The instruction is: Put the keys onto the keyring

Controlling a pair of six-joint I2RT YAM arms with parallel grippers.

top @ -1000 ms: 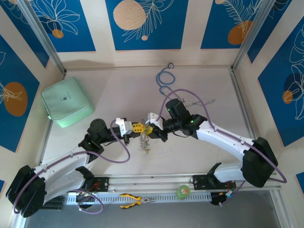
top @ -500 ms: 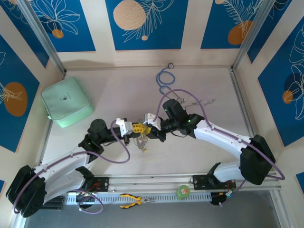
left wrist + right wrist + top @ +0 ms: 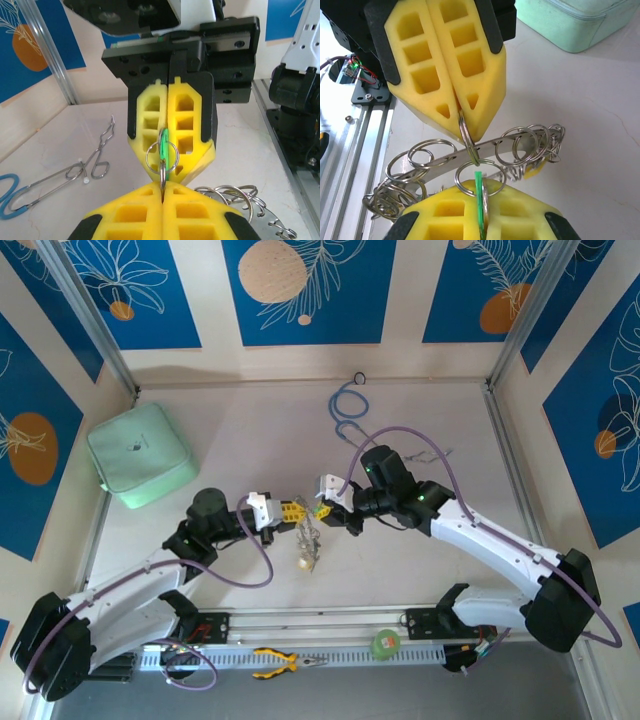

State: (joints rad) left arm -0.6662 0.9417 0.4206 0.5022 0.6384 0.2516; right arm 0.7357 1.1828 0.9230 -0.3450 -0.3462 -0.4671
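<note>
The right claw (image 3: 322,510), pinching a green key (image 3: 164,150), has edged right as its arm swings wider, tip to tip with the left claw (image 3: 293,509), clamped on a split ring (image 3: 464,131) of the keyring (image 3: 485,147) dangling just beneath both; threading looks unfinished.

My keyring (image 3: 440,161) is a flat, curved silvery band, tilted and fringed with small split rings and a yellow tag (image 3: 534,171). One of those rings is pinched at the tips of my left gripper (image 3: 462,127). A green-headed key (image 3: 479,192) stands edge-on in my right gripper (image 3: 482,196), with a ring looped beside it.
</note>
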